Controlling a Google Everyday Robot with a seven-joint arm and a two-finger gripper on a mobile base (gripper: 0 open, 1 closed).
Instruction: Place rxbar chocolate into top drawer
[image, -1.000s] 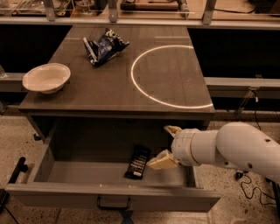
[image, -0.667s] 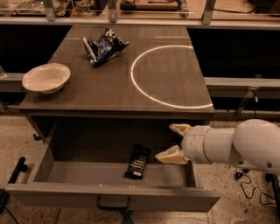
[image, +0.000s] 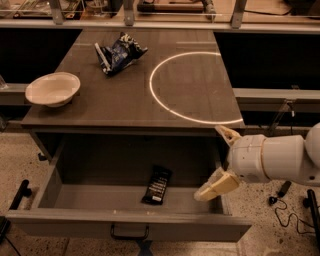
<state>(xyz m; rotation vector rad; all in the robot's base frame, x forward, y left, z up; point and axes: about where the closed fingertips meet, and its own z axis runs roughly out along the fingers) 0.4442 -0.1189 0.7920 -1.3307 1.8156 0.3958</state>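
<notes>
Your rxbar chocolate (image: 157, 185) lies flat inside the open top drawer (image: 125, 226), so placement looks done. The gripper (image: 209, 162) hangs at the drawer's right side, fingers (image: 220, 184) spread wide and empty. Next, lift it clear.

White bowl (image: 52, 89), crumpled chip bag (image: 119, 52), tabletop (image: 120, 102)

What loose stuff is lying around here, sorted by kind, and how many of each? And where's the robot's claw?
Snacks: 2 (rxbar chocolate in the open top drawer; chip bag on the table)
Bowls: 1 (white bowl at the table's left edge)
Total: 3
The gripper is open and empty, at the drawer's right end, clear of the bar.
</notes>
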